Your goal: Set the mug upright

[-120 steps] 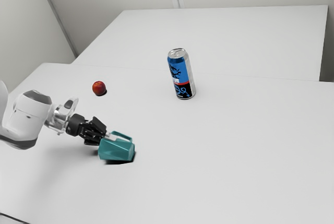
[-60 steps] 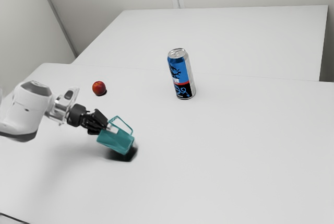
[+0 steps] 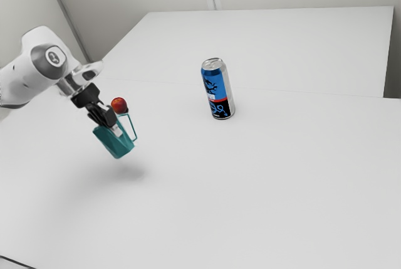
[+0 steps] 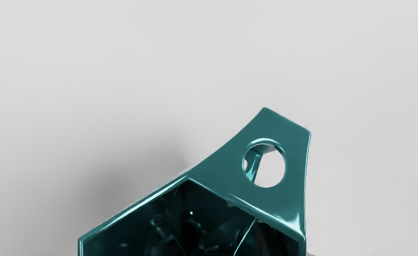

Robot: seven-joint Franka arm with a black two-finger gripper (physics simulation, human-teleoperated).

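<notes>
In the exterior view my gripper (image 3: 114, 128) is shut on the wall of the teal mug (image 3: 115, 144), near its rim. The mug hangs tilted above the table, its base toward the table and the exterior view's right, its shadow apart below it. Its handle points up and toward the exterior view's right. Looking down from the hand, the wrist view has the mug's (image 4: 283, 202) open mouth and dark interior, with the pierced handle beside it and a dark finger partly inside the mouth.
A blue and silver can (image 3: 218, 89) stands upright on the white table (image 3: 263, 187). A small red fruit (image 3: 119, 105) lies just behind the gripper and the mug's handle in the exterior view.
My hand has lifted and moved back toward the exterior view's upper left, carrying the mug off the table. The hand points more steeply down, and the mug is tilted closer to upright.
</notes>
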